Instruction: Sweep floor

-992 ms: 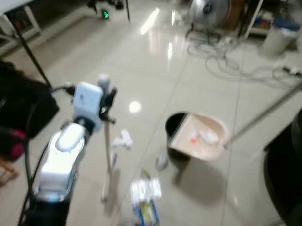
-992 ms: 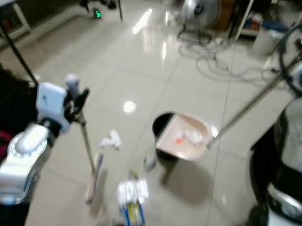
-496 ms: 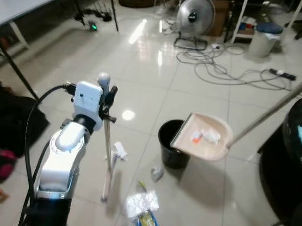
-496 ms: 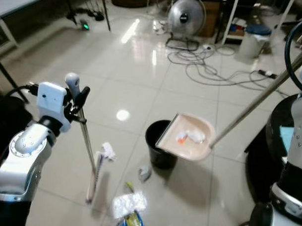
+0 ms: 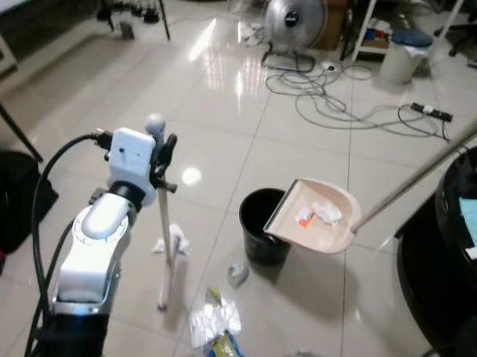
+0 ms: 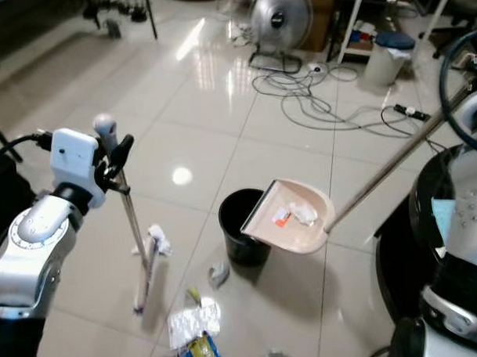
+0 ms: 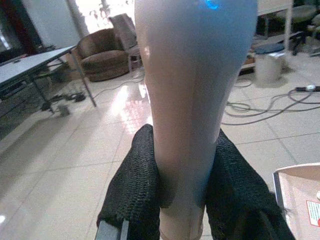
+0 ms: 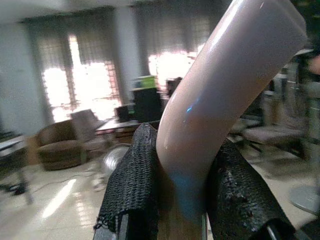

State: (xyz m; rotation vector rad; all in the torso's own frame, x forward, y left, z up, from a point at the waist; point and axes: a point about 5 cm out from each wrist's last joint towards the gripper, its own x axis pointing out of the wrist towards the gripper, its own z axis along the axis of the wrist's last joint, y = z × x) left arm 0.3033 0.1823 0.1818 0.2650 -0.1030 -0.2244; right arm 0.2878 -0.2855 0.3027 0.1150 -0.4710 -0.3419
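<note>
My left gripper (image 5: 162, 150) is shut on the thin metal broom handle (image 5: 166, 228), which stands nearly upright; its head (image 5: 166, 295) rests on the tiles. In the left wrist view, the black fingers (image 7: 137, 185) clamp the pale handle (image 7: 190, 100). My right gripper (image 8: 182, 200) is shut on the dustpan handle (image 5: 426, 172). The beige dustpan (image 5: 323, 230) hangs tilted, its lip over the black bin (image 5: 256, 229), with paper scraps inside it. Litter on the floor: crumpled white paper (image 5: 176, 245), a grey scrap (image 5: 238, 273), white packaging (image 5: 214, 324) and a blue-yellow packet (image 5: 226, 353).
A floor fan (image 5: 290, 18), loose cables (image 5: 338, 104), a power strip (image 5: 429, 111) and a white pail (image 5: 396, 59) lie at the back. A black bag (image 5: 8, 194) and a table leg (image 5: 13, 124) are to the left. A black round object (image 5: 452, 249) stands close on the right.
The camera has shifted and the picture has sharpened. Both grippers keep their holds; the dustpan stays tilted at the bin's mouth and the broom stays upright.
</note>
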